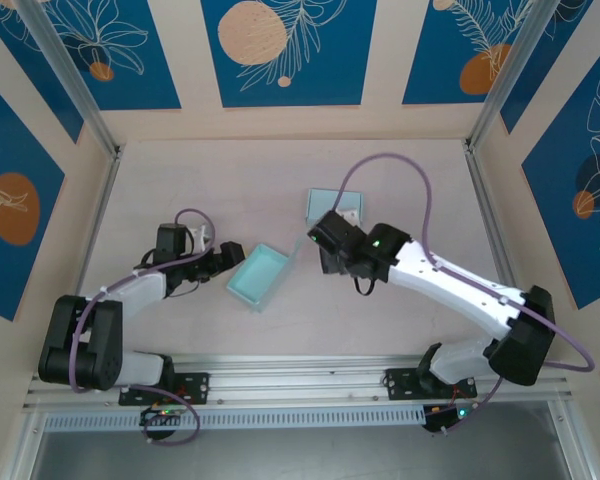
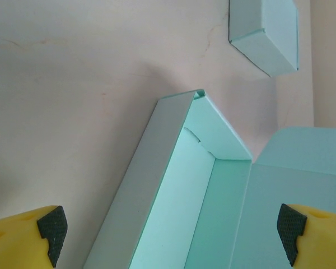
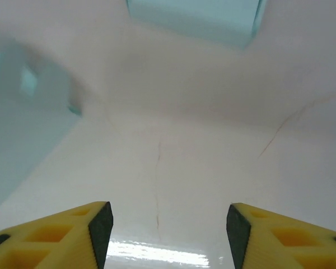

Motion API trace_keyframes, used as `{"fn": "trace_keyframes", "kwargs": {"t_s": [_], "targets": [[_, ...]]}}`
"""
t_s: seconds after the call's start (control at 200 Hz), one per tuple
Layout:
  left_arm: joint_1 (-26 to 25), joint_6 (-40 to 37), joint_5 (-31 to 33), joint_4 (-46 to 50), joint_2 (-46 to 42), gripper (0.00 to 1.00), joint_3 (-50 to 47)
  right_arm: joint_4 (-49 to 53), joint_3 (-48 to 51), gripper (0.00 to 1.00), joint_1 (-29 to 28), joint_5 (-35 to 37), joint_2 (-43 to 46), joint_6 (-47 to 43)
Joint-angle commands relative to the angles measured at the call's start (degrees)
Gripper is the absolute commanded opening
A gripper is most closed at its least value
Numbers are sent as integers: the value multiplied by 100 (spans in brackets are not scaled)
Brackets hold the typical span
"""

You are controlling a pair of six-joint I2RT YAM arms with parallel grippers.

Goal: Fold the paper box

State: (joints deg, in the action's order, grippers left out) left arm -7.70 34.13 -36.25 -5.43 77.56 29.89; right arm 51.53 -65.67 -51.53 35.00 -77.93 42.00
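Left gripper (image 1: 223, 260), jaws spread wide and empty, faces the left long wall of the half-folded teal paper box (image 1: 263, 276) at mid-table, sitting nearer to it than the less widely opened right gripper (image 1: 327, 258) opposite.

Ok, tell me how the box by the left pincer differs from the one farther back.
The near box lies open, its inside showing; the far box looks closed, only outer faces showing. The near box sits skewed to the table edges, the far box roughly square to them. The near box lies just ahead of the left pincer; the far box is partly covered by the right arm. Both are pale teal paper.
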Motion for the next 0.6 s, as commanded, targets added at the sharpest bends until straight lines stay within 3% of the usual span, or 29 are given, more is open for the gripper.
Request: {"fn": "trace_keyframes", "kwargs": {"t_s": [0.0, 0.145, 0.27, 0.595], "targets": [[55, 196, -107, -192, 5, 97, -240, -1459, 854, 50, 64, -1274, -54, 967], [52, 342, 48, -266, -18, 97, -484, -2959, 1700, 37, 55, -2000, -294, 1521], [41, 562, 26, -453, -29, 95, -622, -4063, 2041, 36, 60, -2526, -760, 1802], [-352, 1010, 152, -617, -497, 94, -864, -4579, 1076, 35, 504, -3124, -2264, 1417]]}}
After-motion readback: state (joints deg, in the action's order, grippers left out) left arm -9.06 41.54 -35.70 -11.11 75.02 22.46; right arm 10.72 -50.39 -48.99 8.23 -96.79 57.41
